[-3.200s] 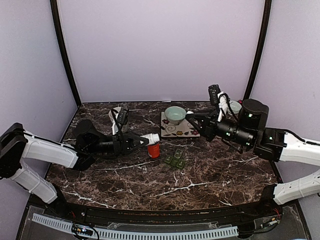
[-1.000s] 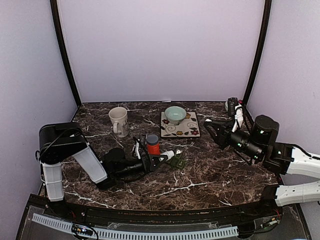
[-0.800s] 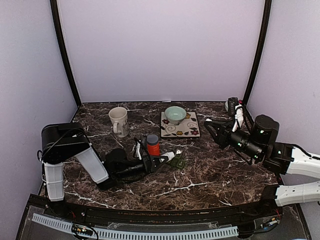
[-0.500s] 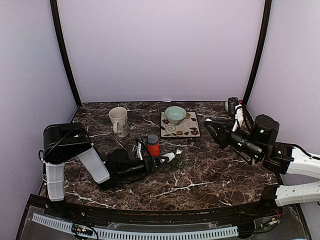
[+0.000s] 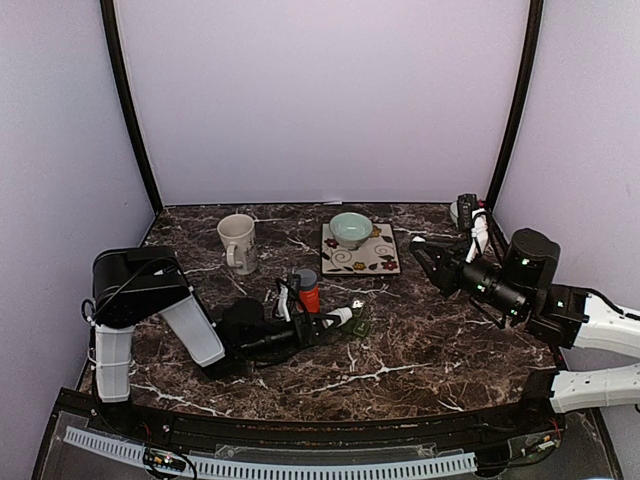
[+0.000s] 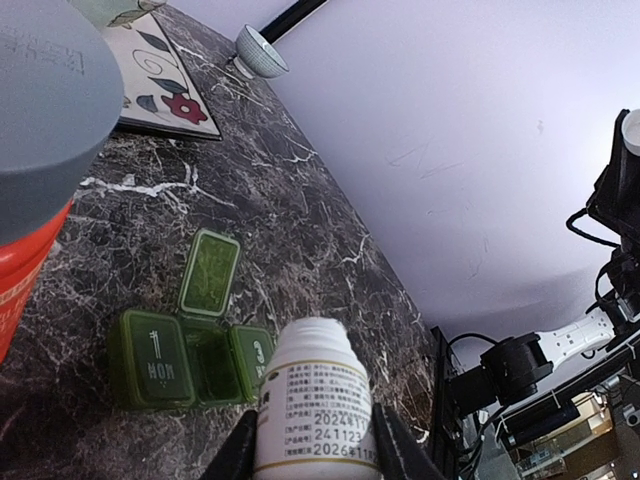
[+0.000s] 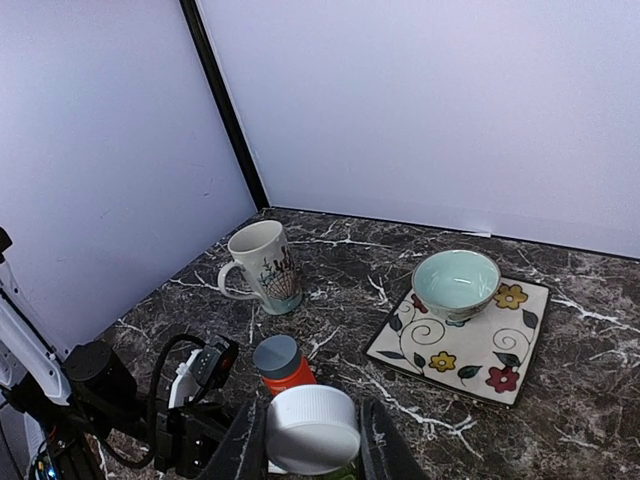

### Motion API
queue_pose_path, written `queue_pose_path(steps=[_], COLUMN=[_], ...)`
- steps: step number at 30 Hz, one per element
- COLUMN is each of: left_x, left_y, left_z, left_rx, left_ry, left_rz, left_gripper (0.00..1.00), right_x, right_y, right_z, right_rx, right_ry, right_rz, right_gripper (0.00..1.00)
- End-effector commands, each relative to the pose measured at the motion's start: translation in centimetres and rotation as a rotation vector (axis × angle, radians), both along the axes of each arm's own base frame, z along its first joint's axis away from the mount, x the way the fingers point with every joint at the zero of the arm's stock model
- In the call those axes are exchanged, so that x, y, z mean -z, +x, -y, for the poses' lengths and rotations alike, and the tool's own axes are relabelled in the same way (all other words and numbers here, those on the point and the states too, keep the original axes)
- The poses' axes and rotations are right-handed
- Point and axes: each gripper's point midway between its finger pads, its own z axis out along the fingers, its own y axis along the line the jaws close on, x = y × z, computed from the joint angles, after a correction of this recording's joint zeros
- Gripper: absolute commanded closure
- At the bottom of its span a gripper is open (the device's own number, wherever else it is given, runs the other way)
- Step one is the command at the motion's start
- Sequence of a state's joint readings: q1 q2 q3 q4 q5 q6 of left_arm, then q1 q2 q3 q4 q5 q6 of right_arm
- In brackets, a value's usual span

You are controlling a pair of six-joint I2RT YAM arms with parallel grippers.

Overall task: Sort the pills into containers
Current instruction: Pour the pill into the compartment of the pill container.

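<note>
My left gripper (image 5: pixel 328 321) is shut on an uncapped white pill bottle (image 5: pixel 339 316), held low and tipped with its mouth toward the small dark green pill box (image 5: pixel 358 326). In the left wrist view the bottle (image 6: pixel 315 405) sits between my fingers just before the pill box (image 6: pixel 150 358); its middle compartment is open with the lid (image 6: pixel 208 272) folded back, and the outer two are closed. My right gripper (image 5: pixel 428 264) is raised at the right, shut on the white bottle cap (image 7: pixel 312 425). No loose pills show.
An orange bottle with a grey cap (image 5: pixel 307 288) stands just left of the pill box. A beige mug (image 5: pixel 238 243) stands at the back left. A pale green bowl (image 5: pixel 350 229) sits on a flowered plate (image 5: pixel 375 262). A small bowl (image 6: pixel 262 55) is at the back right.
Over three seconds my left arm dropped low and carried the bottle right to the pill box; my right arm drew back right. In the last second the left arm only crept slightly right.
</note>
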State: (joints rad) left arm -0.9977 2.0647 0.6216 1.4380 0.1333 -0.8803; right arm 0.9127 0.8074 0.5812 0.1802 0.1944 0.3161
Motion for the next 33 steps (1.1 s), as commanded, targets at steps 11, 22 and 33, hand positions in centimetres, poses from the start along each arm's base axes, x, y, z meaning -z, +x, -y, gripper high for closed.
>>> queue_pose_path(steps=[11, 22, 33], left_x=[0.7, 1.4, 1.9], left_y=[0.6, 1.0, 1.1], left_z=[0.6, 0.7, 1.0], left_rx=[-0.027, -0.044, -0.049], left_ry=[0.036, 0.066, 0.097], left_rz=[-0.02, -0.035, -0.042], left_gripper=[1.0, 1.0, 1.0], right_x=[-0.1, 0.2, 0.4], right_y=[0.1, 0.1, 0.2], right_z=[0.3, 0.3, 0.4], right_rx=[-0.007, -0.01, -0.012], right_ry=[0.015, 0.013, 0.014], right_rz=[0.01, 0.007, 0.0], right_gripper=[1.0, 1.0, 1.0])
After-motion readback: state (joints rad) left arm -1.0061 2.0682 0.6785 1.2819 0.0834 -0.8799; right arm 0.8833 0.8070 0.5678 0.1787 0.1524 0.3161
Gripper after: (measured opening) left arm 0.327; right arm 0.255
